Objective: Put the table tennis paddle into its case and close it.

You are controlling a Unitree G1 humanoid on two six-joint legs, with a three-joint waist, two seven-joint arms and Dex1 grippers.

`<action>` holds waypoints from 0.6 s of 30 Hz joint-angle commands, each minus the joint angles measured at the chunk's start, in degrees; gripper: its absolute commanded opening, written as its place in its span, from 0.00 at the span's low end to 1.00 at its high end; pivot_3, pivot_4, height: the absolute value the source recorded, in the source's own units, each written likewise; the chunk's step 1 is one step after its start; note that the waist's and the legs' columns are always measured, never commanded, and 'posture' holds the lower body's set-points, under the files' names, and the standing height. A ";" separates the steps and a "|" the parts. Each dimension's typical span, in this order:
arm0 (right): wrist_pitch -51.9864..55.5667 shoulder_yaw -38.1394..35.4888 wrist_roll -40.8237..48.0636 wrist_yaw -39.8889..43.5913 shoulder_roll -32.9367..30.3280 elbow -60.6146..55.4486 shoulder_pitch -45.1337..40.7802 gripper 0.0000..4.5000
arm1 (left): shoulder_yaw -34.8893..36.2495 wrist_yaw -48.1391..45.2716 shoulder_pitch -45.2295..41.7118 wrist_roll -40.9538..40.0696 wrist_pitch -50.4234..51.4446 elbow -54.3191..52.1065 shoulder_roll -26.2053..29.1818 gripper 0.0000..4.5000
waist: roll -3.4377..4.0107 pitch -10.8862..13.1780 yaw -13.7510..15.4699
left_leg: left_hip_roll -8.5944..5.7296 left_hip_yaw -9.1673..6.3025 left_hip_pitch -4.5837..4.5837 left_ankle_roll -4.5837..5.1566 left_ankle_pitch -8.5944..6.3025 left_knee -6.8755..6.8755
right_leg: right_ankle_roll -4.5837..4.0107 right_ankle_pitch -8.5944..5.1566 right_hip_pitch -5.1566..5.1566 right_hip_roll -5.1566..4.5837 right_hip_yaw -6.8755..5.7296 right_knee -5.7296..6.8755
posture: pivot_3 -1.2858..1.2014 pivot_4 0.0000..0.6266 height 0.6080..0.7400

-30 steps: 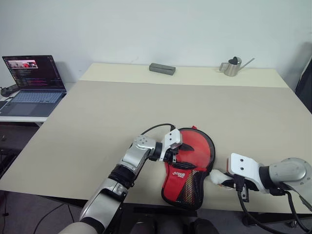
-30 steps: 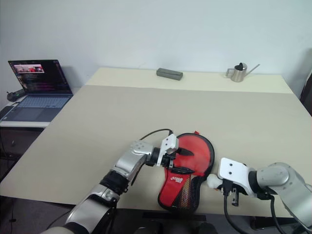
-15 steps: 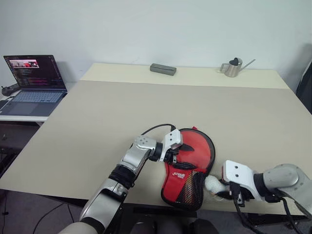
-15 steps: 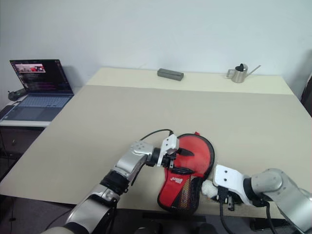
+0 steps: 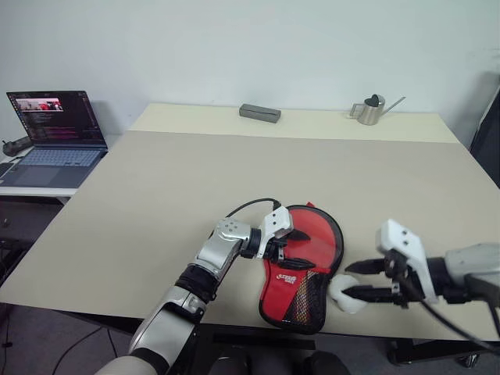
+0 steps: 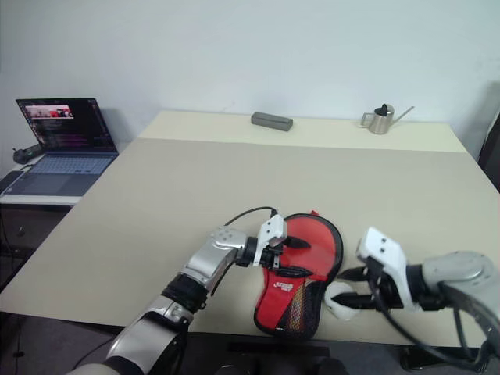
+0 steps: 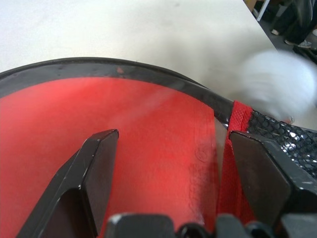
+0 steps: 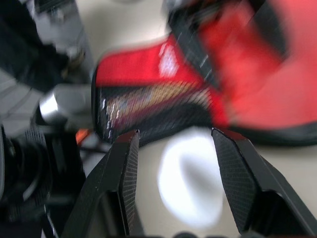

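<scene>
Near edge of the table point(image 5: 195, 195), 6 o'clock. The case point(image 5: 306, 244) lies flat, red side up, round end toward 12 o'clock and mesh pocket point(image 5: 303, 297) toward 6. The left gripper point(image 5: 280, 244) rests on the red face from 9 o'clock, fingers spread and clasping nothing, as it did a second ago. The right gripper point(image 5: 349, 281) has changed: a second ago it sat low at the table edge with its fingers closed; now it is lifted clear, turned, and released, its two fingers point(image 8: 126, 173) standing apart on either side of a white round object point(image 5: 344, 297) at 4 o'clock of the case. What that object is cannot be told, and no grip on it shows. The paddle cannot be told apart from the red face of the case; it is probably already inside. Judged meaning: insertion is likely done, and the right arm is lifting away, the closing pull apparently done
</scene>
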 commanded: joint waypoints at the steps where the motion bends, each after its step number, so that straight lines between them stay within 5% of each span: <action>1: -1.21 0.52 -0.05 -1.06 -0.12 4.18 -3.38 0.56 | -0.57 -0.34 2.77 -0.72 3.23 -1.85 0.23 0.87 | 0.00 0.01 -0.08 | 0.00 0.00 -0.02 0.00 0.00 -0.01 | -0.01 0.00 -0.03 0.00 0.00 0.00 | 0.52 0.24 1.00; 3: -2.15 2.83 -0.98 -1.68 0.55 7.17 -6.13 0.56 | 0.53 -0.56 3.56 -2.14 4.78 -5.79 1.15 0.87 | 0.02 0.03 -0.33 | 0.01 0.03 -0.05 0.00 0.00 -0.04 | -0.02 -0.01 -0.11 0.00 0.02 0.02 | 0.52 0.24 1.00; 6: -4.72 6.91 -4.23 -4.02 3.30 12.53 -10.41 0.69 | 2.38 -0.51 4.92 -4.43 7.68 -12.41 3.22 0.87 | -0.03 0.11 -0.84 | 0.03 0.03 -0.11 0.00 0.00 -0.08 | -0.06 -0.03 -0.23 0.02 0.03 0.05 | 0.52 0.24 1.00; 10: -8.60 13.76 -10.66 -7.14 7.68 21.00 -16.04 0.98 | 7.47 0.54 6.33 -9.74 14.52 -21.48 7.32 0.87 | -0.06 0.40 -1.99 | 0.04 0.01 -0.25 0.00 0.00 -0.10 | -0.09 -0.04 -0.38 0.03 0.03 0.08 | 0.52 0.24 1.00; 18: -14.20 20.07 -17.89 -8.93 17.32 35.92 -24.57 0.99 | 18.35 2.17 10.86 -21.20 27.17 -35.47 17.81 0.87 | 0.00 0.45 -3.22 | 0.05 -0.08 -0.72 -0.05 0.03 -0.08 | -0.40 0.14 -0.91 0.06 0.09 0.18 | 0.52 0.24 1.00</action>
